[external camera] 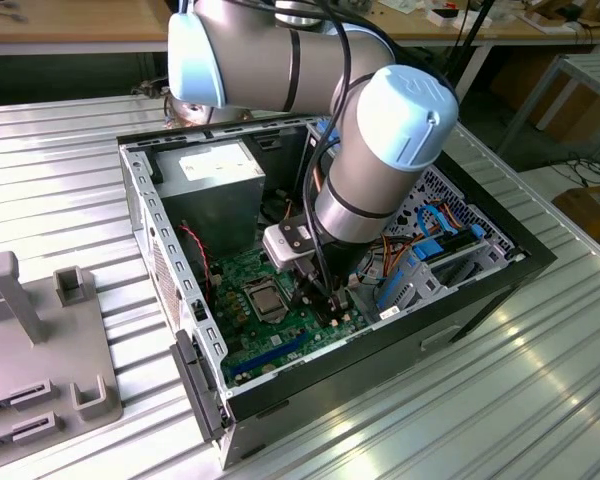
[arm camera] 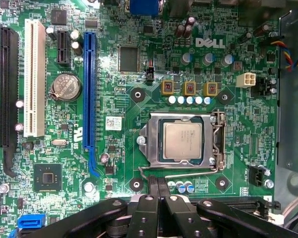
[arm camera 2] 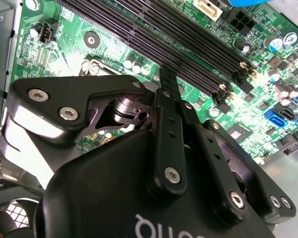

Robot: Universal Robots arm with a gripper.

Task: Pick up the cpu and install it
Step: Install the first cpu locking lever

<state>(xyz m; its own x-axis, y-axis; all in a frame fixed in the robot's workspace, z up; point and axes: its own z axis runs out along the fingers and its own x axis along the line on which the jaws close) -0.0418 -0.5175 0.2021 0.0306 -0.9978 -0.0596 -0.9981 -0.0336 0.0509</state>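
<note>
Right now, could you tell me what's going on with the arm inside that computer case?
The arm's gripper is down inside the open case, just above the motherboard, with its fingers closed and holding nothing. The cpu already sits in its socket, beside the fingertips. The socket frame surrounds it.

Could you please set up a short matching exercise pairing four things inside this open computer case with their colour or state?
Things:
1. cpu
2. gripper
3. long expansion slot
4. coin battery

Descriptions:
A. blue
B. round, silver
C. lying in the socket's metal frame
D. fingers together, holding nothing, beside the socket

Pairs: 1-C, 2-D, 3-A, 4-B
</note>
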